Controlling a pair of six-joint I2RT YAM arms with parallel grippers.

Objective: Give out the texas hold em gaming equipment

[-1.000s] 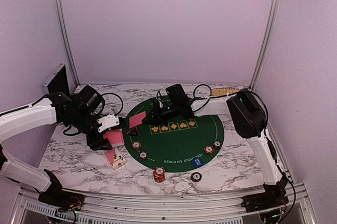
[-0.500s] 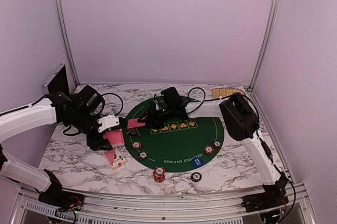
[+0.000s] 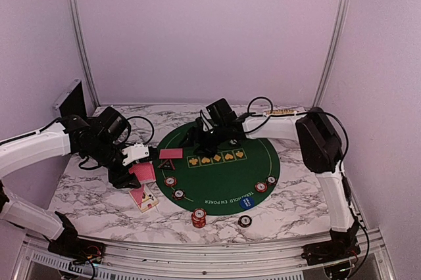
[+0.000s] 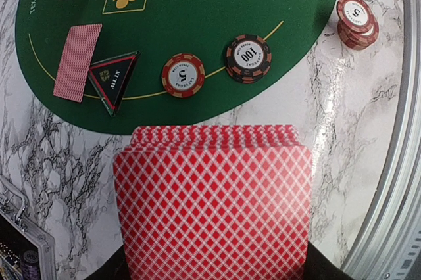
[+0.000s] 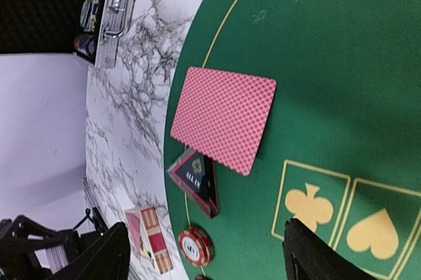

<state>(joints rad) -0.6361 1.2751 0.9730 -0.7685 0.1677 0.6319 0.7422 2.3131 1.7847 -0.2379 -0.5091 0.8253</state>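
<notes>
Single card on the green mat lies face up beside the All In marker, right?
No: the single card lies face down, red back showing, beside the All In marker on the green mat. The right wrist view shows it.

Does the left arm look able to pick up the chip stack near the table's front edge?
Probably not: its pincer is shut on the card deck, so no jaw is free, though nothing blocks the chip stack.

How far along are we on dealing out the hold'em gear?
Done: one card lies face down on the green mat beside the triangular marker, and several chips sit along its near edge. In hand: the left end effector grips the deck; the right end effector is open near the card. Left: the held deck and a chip stack off the mat.
</notes>
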